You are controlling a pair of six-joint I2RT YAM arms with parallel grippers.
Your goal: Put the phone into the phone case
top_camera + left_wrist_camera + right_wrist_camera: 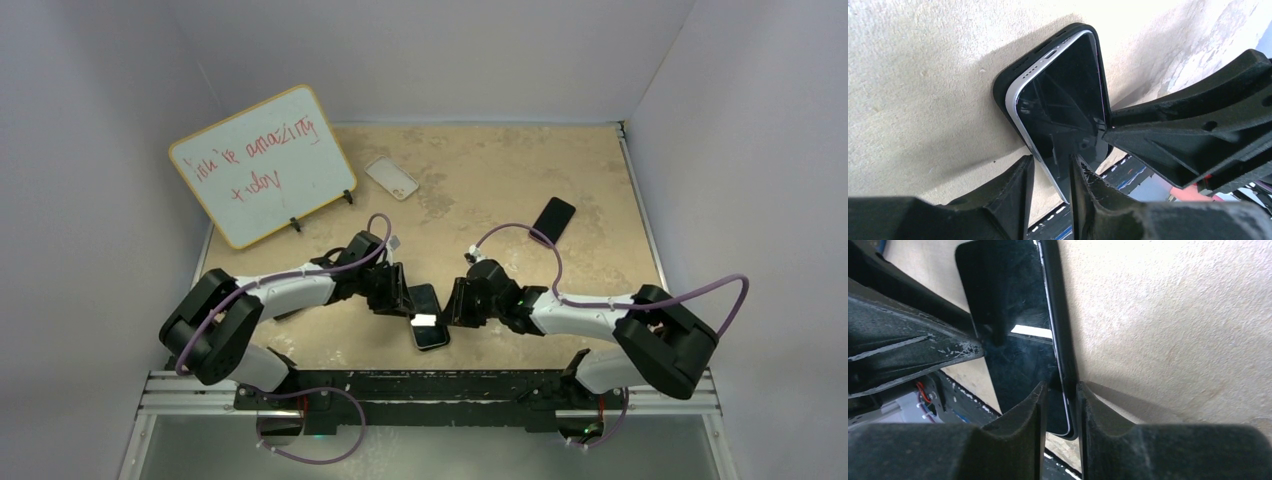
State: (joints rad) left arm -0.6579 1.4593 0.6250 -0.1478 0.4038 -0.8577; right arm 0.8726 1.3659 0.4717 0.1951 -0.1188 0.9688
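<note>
A black-screened phone with a silver rim lies in a black phone case on the tan table near the front edge. In the left wrist view the phone sits partly raised out of the case along its left side. My left gripper is part open at the phone's left edge. My right gripper is part open around the right edge, over both the case rim and the phone. The two grippers face each other across the phone.
A whiteboard with red writing stands at the back left. A clear phone case lies beside it. Another black phone lies at the right. The table's front edge and metal rail are just below the phone.
</note>
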